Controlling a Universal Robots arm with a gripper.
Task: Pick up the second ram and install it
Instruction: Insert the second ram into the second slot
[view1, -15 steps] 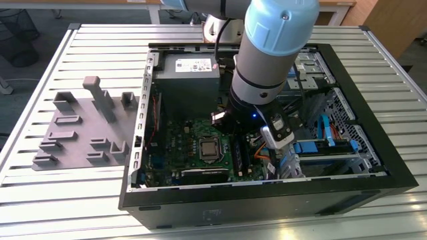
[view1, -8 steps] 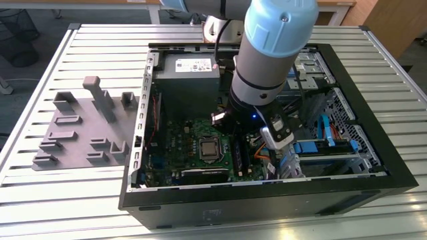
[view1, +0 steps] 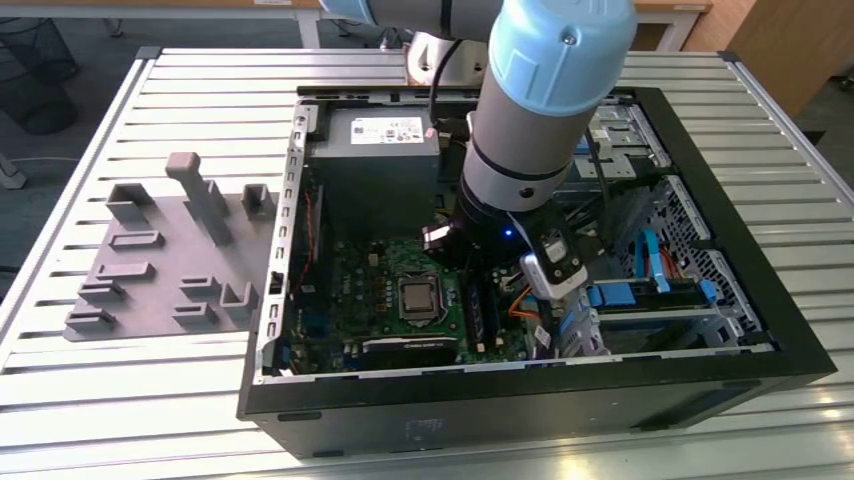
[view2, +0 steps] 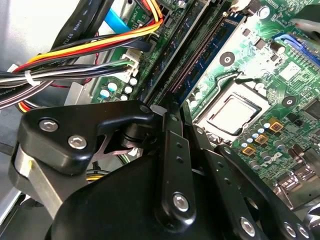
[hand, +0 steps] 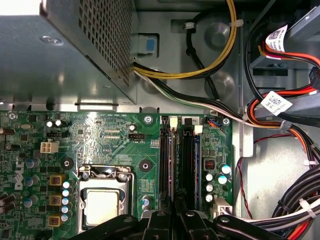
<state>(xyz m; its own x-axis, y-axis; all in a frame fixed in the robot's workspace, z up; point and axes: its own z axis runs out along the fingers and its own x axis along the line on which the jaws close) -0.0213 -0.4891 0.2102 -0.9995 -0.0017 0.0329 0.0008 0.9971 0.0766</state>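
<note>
One arm reaches down into the open computer case (view1: 747, 330) on the slatted tabletop (view1: 134, 400) in the exterior view, its tool (view1: 497, 268) low over the motherboard (view1: 380, 300); a grey holder block (view1: 167, 260) lies toward the exterior view's left. In the second wrist view, the tool's black fingers (view2: 172, 150) meet over the long memory slots (view2: 200, 55). In the first wrist view, the second ram (hand: 191, 165) stands in a slot right under the tool (hand: 175, 216); whether it is gripped, I cannot tell.

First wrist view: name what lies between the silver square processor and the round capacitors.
In the first wrist view, long black memory slots lie between the processor and the capacitors.
</note>
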